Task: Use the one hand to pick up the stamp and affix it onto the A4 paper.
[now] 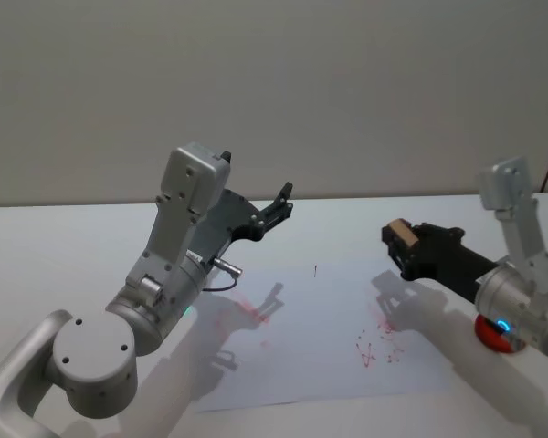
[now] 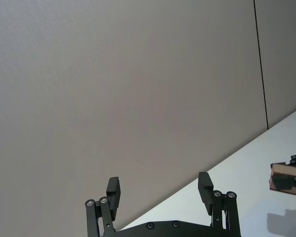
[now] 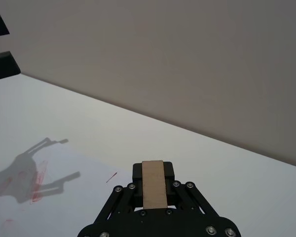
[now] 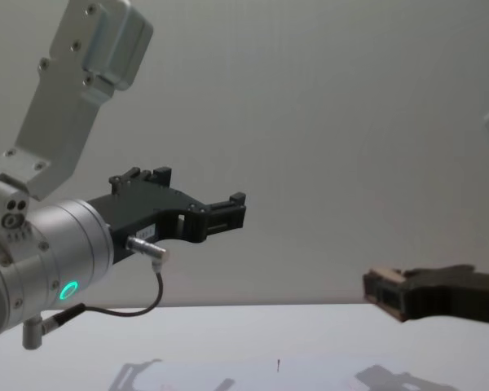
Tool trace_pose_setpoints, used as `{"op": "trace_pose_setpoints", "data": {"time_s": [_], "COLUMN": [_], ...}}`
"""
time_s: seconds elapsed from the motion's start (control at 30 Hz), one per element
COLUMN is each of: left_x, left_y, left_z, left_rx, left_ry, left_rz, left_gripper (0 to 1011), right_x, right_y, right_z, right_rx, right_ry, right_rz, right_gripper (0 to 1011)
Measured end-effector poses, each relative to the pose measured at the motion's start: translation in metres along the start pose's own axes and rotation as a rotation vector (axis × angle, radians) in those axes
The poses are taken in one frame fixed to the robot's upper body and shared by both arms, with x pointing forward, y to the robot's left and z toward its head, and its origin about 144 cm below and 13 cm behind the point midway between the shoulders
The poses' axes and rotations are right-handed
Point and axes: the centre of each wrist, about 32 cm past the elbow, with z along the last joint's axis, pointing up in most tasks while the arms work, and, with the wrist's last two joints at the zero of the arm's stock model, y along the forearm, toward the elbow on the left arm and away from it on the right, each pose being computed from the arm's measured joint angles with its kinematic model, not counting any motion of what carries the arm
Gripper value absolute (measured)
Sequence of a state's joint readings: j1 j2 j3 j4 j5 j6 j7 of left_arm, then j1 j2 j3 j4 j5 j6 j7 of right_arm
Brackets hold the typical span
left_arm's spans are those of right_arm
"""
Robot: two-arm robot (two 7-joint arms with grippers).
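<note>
At the right of the head view, a little above the middle, the stamp (image 1: 398,228) is sitting clamped between the closed fingers of the right gripper (image 1: 404,242), its pale flat face jutting past the fingertips. Stamp and gripper are hanging in the air, well clear of the white table (image 1: 64,237). To judge by the shadow falling below them, they are hovering over the upper right part of the paper (image 1: 301,365). The sheet is lying flat across the lower middle of the frame, with clusters of red marks (image 1: 376,345) showing toward its right side and a fainter smear toward its left. From the chest view the block is pointing sideways out of the lower right edge, level with the table rather than aimed down at it.

Left of centre in the head view, the left gripper (image 1: 276,205) is idling high above the table, its fingers spread apart and holding nothing, aimed at the bare wall.

The pick-up appears done, and the step in hand looks like carrying the stamp into place over the sheet. The next move is likely calling for a turn of the right wrist to bring the pale face downward. A straight descent onto a bare patch of paper would follow, with the face pressed down flat rather than on one edge.
</note>
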State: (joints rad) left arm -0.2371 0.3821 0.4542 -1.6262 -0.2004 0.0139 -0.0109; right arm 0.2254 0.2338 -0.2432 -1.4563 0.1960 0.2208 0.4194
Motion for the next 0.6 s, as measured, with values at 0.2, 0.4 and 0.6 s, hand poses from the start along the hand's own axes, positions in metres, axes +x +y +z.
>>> {"op": "trace_pose_setpoints", "data": {"time_s": [0.2,0.4,0.6], "left_x": [0.000,0.000,0.000], "left_y": [0.000,0.000,0.000], "left_z": [0.000,0.000,0.000], "left_rx": [0.000,0.000,0.000], "left_ry": [0.000,0.000,0.000], "left_rz": [0.000,0.000,0.000], "left_gripper": [1001,1001,1001], "right_x": [0.002,0.004,0.005], "right_y": [0.017,0.029,0.038], "right_z": [-0.007,-0.012,-0.017], "right_rx": [-0.036,-0.066,-0.100], "right_ry": [-0.006,-0.015,-0.030], "right_rz": [0.048,0.081,0.105], "right_gripper": [219,219,220]}}
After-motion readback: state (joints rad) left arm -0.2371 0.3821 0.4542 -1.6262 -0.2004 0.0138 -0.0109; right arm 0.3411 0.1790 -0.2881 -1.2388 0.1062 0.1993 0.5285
